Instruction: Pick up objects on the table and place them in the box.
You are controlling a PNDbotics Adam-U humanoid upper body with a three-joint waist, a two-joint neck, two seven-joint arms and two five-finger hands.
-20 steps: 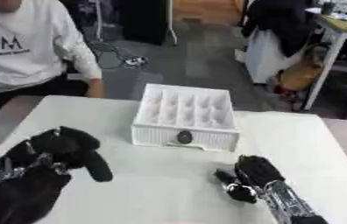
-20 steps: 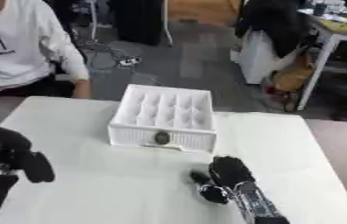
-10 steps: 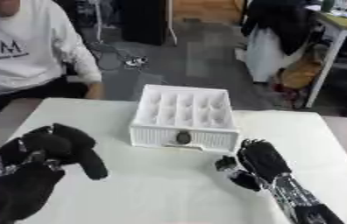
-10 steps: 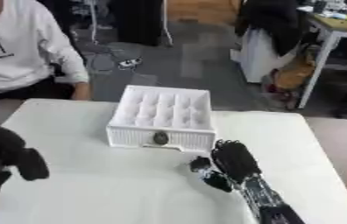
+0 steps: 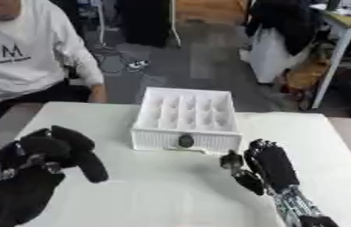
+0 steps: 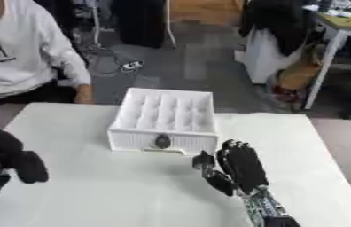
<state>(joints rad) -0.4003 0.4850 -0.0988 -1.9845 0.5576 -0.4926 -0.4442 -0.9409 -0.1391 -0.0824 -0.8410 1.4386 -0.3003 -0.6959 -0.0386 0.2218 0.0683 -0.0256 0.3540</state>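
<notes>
The white box [image 5: 185, 116], divided into several narrow compartments, stands at the middle of the white table [image 5: 155, 190], with a small dark oval [image 5: 186, 141] on its front wall. My right hand [image 5: 270, 165] is just right of the box's front corner. Its fingers are curled into the palm, its thumb is out to the left, and it holds nothing. My left hand [image 5: 43, 162] hangs large at the lower left, fingers relaxed and holding nothing. No loose object shows on the table.
A person in a white sweatshirt [image 5: 23, 57] sits at the table's far left corner, one hand near the edge. Beyond the far edge are a grey floor and a desk [image 5: 349, 26] with dark clothing and bags.
My right hand has risen a little, staying just beside the box's front right corner. The left hand has barely shifted.
</notes>
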